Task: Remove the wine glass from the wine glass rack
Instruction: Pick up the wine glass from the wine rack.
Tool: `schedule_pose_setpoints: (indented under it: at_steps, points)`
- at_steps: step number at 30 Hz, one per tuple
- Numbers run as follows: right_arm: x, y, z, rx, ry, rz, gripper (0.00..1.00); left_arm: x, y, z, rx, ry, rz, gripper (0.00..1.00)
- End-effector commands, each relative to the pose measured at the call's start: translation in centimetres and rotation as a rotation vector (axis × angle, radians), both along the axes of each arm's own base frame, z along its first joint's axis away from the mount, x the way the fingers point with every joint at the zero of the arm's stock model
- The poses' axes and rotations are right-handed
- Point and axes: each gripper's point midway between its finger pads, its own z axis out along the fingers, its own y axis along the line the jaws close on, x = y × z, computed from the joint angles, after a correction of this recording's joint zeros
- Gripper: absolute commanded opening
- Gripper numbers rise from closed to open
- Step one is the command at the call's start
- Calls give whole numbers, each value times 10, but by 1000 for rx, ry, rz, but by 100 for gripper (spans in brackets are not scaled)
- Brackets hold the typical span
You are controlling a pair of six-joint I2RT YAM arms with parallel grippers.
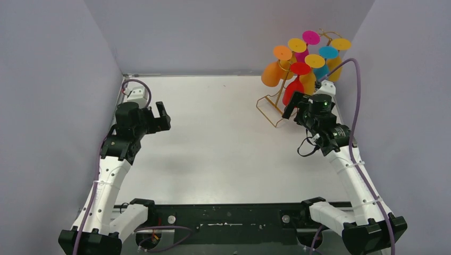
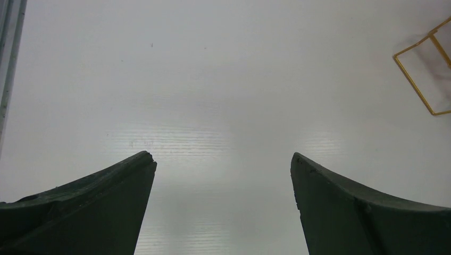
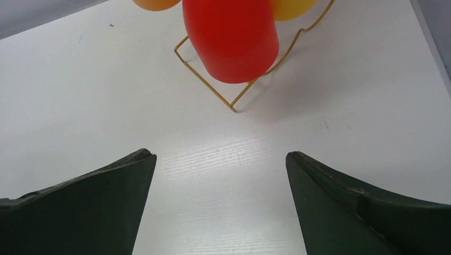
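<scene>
The gold wire wine glass rack [image 1: 269,109] stands at the far right of the table. Several coloured wine glasses hang upside down from it; the nearest is red [image 1: 292,90], with orange [image 1: 272,74] and yellow ones beside it. My right gripper [image 1: 292,106] is open and empty, just in front of the red glass. In the right wrist view the red glass bowl [image 3: 231,40] hangs ahead of the open fingers [image 3: 106,196], over the rack's base wire [image 3: 213,87]. My left gripper [image 1: 161,118] is open and empty over the left of the table, far from the rack.
Grey walls close in the white table [image 1: 223,138] on the left, back and right. A purple cable [image 1: 355,95] loops from the right arm beside the rack. A corner of the rack's base [image 2: 425,79] shows at the right of the left wrist view.
</scene>
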Motion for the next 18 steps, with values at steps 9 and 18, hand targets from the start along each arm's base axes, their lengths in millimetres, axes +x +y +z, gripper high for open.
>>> schedule_pose_setpoints:
  at_steps: [9,18]
  points:
    - [-7,-12,2,77,-48,-127,100,-12,10,-9,-29,-44,78,97]
    - [13,-63,48,149,-124,-228,100,-15,18,-25,3,-37,105,97]
